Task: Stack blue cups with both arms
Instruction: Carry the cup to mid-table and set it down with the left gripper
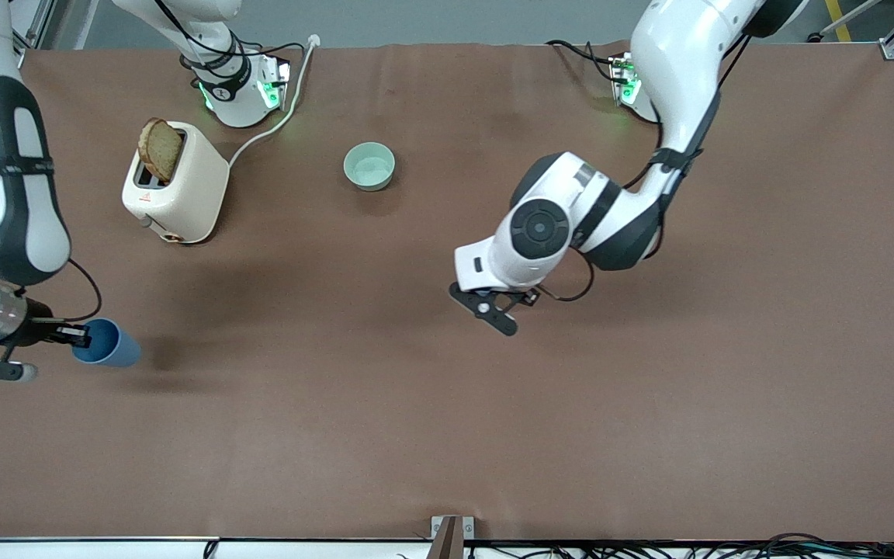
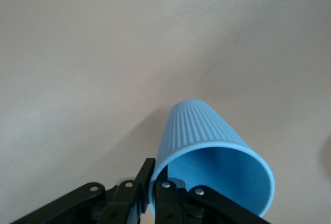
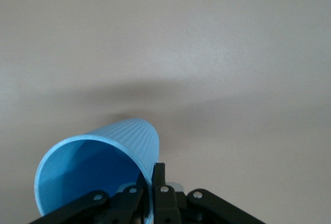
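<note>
Front view: right gripper [image 1: 78, 335] clamped on blue cup [image 1: 109, 343] rim.

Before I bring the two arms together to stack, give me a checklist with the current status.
1. Right claw shut on the rim of its blue cup: ok.
2. Left claw shut on the rim of the second blue cup: ok.
3. Cups lined up for nesting: not ok. One is over the right arm's end of the table, the other is near the middle.
4. Toaster and mint-green bowl apart from both cups: ok.
5. Second blue cup's height above the table: cannot tell. The left arm hides it in the front view.
</note>
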Robot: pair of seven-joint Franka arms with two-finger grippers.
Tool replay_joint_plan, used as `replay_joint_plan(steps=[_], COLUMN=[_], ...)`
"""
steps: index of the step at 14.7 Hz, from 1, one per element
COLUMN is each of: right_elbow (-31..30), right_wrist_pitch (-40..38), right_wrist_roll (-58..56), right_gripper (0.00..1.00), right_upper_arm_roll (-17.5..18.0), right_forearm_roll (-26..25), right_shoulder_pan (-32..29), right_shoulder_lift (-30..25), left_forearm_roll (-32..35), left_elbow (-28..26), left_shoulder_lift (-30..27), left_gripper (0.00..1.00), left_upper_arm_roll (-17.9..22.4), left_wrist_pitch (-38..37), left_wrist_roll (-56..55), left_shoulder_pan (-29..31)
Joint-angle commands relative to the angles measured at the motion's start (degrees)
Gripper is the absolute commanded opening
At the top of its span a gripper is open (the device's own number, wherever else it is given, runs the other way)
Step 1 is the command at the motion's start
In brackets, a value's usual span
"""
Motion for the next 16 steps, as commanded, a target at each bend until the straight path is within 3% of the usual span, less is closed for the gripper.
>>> replay_joint_plan(steps=[1, 5, 10, 11, 12, 13, 16], right_elbow=[-0.5, -1.0, -0.9, -0.9, -0.7, -0.5, 2.3], right_wrist_pitch=[-6.6, -15.1, -25.8, -27.2, -28.1, -28.7, -28.8], right_wrist_roll=[1.1, 2.9, 4.4, 4.4, 4.5, 4.5, 4.5], right_gripper=[0.0, 0.0, 0.0, 0.0, 0.0, 0.0, 0.0], right_upper_arm_roll=[0.0, 0.1, 0.1, 0.1, 0.2, 0.2, 0.2], right_forearm_roll=[1.0, 1.0, 1.0, 1.0, 1.0, 1.1, 1.1], right_shoulder_pan=[1.1, 3.2, 4.6, 4.6, 4.7, 4.7, 4.7], right_shoulder_lift=[-7.2, -15.1, -23.5, -24.5, -25.2, -25.7, -25.2], left_forearm_roll=[0.2, 0.4, 2.9, 2.9, 2.9, 3.0, 2.7], left_elbow=[2.6, 2.3, 2.2, 2.2, 2.3, 2.4, 2.6], left_shoulder_lift=[3.1, 5.8, 7.9, 7.7, 7.0, 5.8, -1.0], left_gripper=[0.0, 0.01, 0.05, 0.23, 0.71, 0.99, 1.0], left_upper_arm_roll=[0.7, 1.4, 1.5, 1.5, 1.5, 1.5, 2.3], left_wrist_pitch=[3.3, 3.4, 3.4, 3.4, 3.2, 2.2, -5.3], left_wrist_roll=[0.6, 0.6, 0.6, 0.6, 0.6, 0.7, 0.6], left_shoulder_pan=[-3.5, -7.2, -7.2, -7.1, -7.1, -7.0, -5.8])
